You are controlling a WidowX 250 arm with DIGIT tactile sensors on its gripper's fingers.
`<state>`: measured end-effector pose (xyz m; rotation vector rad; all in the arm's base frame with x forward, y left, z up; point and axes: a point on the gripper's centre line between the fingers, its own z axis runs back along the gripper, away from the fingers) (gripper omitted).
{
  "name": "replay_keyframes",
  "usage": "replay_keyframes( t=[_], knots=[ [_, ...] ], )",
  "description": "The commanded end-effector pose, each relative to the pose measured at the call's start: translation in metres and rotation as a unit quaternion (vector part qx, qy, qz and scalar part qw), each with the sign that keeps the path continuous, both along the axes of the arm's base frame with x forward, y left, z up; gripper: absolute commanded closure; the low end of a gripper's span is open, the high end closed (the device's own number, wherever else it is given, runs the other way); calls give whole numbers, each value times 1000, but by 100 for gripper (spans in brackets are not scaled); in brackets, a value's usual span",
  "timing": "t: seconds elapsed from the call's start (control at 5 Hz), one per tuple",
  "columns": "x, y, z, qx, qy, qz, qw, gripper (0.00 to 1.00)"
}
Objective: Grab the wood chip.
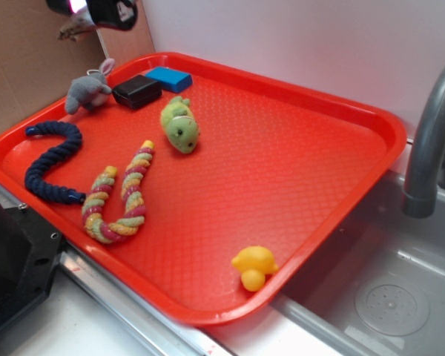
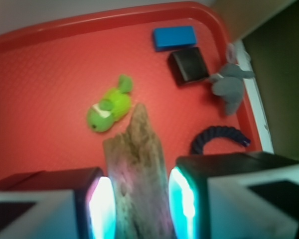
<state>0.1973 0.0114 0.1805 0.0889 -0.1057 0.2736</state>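
In the wrist view the gripper (image 2: 139, 199) has its jaws clamped on the wood chip (image 2: 137, 169), which sticks out between the 2 pads above the red tray (image 2: 50, 64). The exterior view shows only the gripper's underside at the top left edge, with a scrap of the chip, plus a yellow duck (image 1: 254, 266) near the tray's front rim.

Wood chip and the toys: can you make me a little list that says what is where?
wood chip: between the gripper fingers, lifted above the tray
green toy: on tray, beside the striped rope
blue rope: near the tray's left edge
grey mouse: far corner
black box: touching the blue block
yellow duck: near edge
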Motion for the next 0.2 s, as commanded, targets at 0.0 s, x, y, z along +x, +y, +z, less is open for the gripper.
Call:
replay_keyframes(
  t=[0.0],
  knots=[
    [-9, -14, 25, -2, -37, -14, 999, 100]
  ],
)
